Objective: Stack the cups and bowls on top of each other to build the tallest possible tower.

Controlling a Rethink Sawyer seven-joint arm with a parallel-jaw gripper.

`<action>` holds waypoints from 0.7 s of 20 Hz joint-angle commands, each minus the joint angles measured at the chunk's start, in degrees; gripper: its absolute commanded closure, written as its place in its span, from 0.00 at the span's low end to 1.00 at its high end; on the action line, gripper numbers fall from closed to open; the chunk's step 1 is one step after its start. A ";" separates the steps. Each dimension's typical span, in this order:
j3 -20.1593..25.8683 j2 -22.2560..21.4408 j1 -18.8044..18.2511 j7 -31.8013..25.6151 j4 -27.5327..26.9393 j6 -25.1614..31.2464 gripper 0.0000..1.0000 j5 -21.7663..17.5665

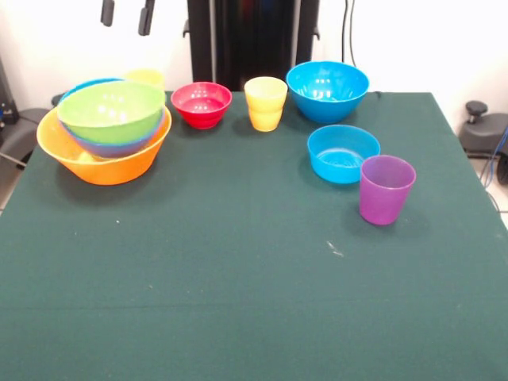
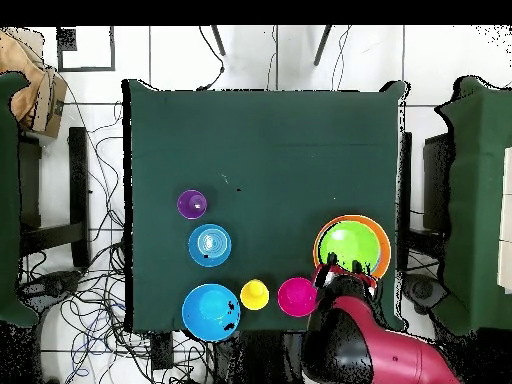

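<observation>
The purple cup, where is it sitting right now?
In the front view the purple cup stands upright at the right of the green table, just in front of the shallow blue bowl. It is nearer the camera than any other piece.

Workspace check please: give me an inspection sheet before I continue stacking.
Surface: green cloth table, one small pale speck near the middle.
Tower: lime green bowl nested in a blue bowl, both inside the orange bowl.
Loose bowls: red bowl, large blue bowl, shallow blue bowl.
Cups: yellow cup upright; purple cup upright beside the shallow blue bowl; another yellow cup behind the tower.
Clutter: nothing seen.
Claw: raised above the tower, fingers apart, empty.
Cables: many on the floor around the table.
Surroundings: chairs at the sides.
</observation>
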 commanded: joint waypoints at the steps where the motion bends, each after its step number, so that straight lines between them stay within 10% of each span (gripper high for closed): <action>1: 0.32 0.57 3.19 3.09 -1.55 4.68 0.00 -1.32; 14: -12.98 0.53 27.41 16.45 -10.44 18.94 0.00 9.41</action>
